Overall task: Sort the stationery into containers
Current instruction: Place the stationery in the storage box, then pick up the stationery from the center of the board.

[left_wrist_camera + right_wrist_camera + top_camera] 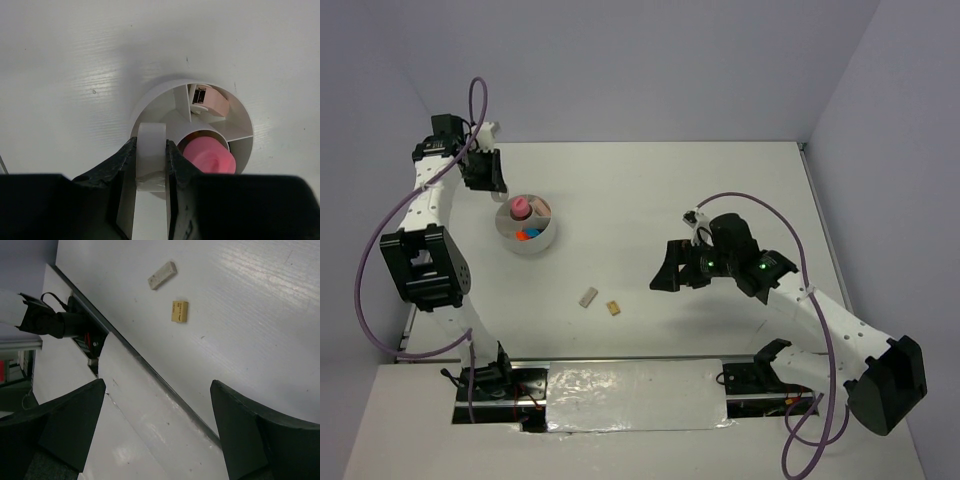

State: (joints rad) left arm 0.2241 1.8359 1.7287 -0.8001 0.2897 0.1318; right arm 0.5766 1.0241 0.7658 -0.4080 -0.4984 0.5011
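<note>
My left gripper (151, 146) is shut on a clear ring (151, 132), held edge-on over the far-left rim of the round white divided bowl (161, 92). In the bowl stand a pink tube (210, 159) and a pale pink piece (214, 103). In the top view the left gripper (486, 178) hangs at the bowl's (510, 243) far-left edge; orange and blue bits (527, 237) lie inside. A grey block (162, 275) and a tan block (180, 311) lie loose on the table. My right gripper (157, 386) is open and holds nothing, off to the right of both blocks.
The grey block (588, 297) and tan block (614, 308) lie near the table's front edge, left of the right gripper (667, 272). A shiny taped strip (635, 395) and the arm bases run along the near edge. Purple cables loop beside both arms.
</note>
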